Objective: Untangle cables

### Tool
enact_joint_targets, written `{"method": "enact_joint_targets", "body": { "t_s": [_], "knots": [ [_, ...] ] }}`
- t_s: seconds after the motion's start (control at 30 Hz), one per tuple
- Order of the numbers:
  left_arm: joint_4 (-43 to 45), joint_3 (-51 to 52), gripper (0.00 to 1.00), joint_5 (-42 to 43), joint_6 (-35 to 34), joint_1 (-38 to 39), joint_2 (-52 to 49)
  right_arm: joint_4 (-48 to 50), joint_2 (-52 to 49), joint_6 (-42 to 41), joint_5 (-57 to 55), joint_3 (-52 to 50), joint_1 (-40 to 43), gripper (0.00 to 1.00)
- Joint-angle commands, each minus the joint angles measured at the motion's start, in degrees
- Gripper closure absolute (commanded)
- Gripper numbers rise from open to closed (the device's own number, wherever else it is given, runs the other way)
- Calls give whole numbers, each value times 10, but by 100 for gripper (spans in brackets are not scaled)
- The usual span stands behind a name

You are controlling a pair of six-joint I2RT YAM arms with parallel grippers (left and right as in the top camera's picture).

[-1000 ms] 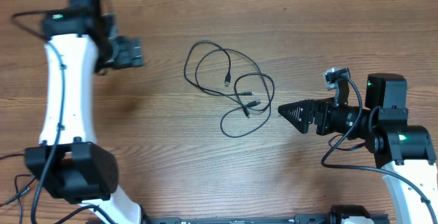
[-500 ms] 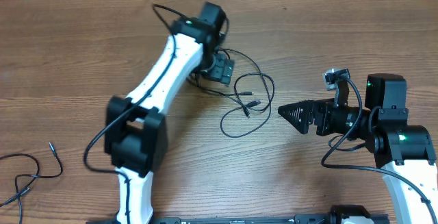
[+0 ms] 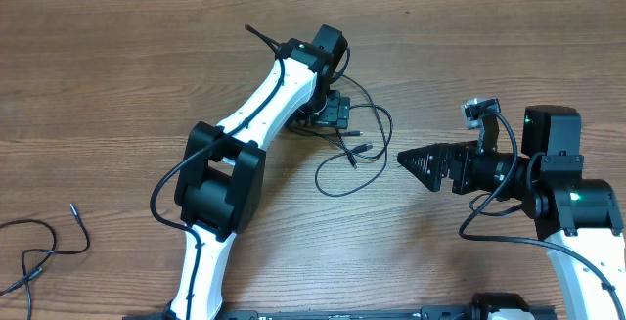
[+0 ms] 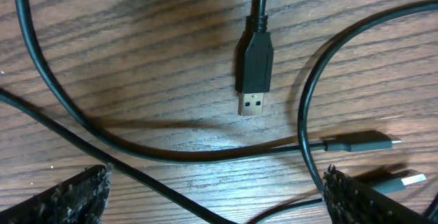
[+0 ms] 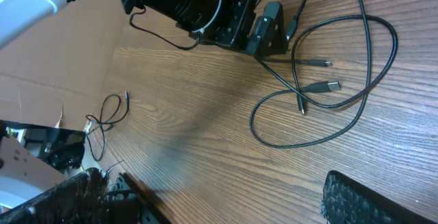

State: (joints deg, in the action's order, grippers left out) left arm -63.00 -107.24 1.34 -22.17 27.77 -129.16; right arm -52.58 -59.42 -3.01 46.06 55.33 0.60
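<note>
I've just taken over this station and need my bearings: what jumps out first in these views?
The left arm reaches across the table, and its open left gripper hangs directly over the tangle of cables at mid-table, with a USB plug plain in the wrist view. The right gripper points at the tangle from the right, without touching it. A stray cable lies alone near the table's left edge.

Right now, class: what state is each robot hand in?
Left hand: open, over the cables, holding nothing.
Right hand: open, holding nothing.
</note>
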Motion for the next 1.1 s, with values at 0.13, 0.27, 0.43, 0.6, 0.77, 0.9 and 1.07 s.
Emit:
{"method": "enact_joint_targets", "body": {
  "t_s": [0.13,0.27,0.43,0.6,0.77,0.9,1.07],
  "knots": [
    [-22,-1,0,2,-59,14,-9,2,2,3,0,13,-2,0],
    [-19,16,0,2,-64,16,-9,2,2,3,0,13,-2,0],
    [-12,39,0,2,-64,16,-9,-1,2,3,0,13,-2,0],
    [-8,40,0,2,-64,16,-9,-1,2,3,0,13,-2,0],
    [-8,40,7,2,-64,18,-9,-3,2,3,-1,13,-2,0],
    [-7,40,32,2,-64,19,-9,-2,2,3,-2,13,-2,0],
    [-6,40,48,2,-64,19,-9,-3,2,3,-2,13,-2,0]
  ]
}}
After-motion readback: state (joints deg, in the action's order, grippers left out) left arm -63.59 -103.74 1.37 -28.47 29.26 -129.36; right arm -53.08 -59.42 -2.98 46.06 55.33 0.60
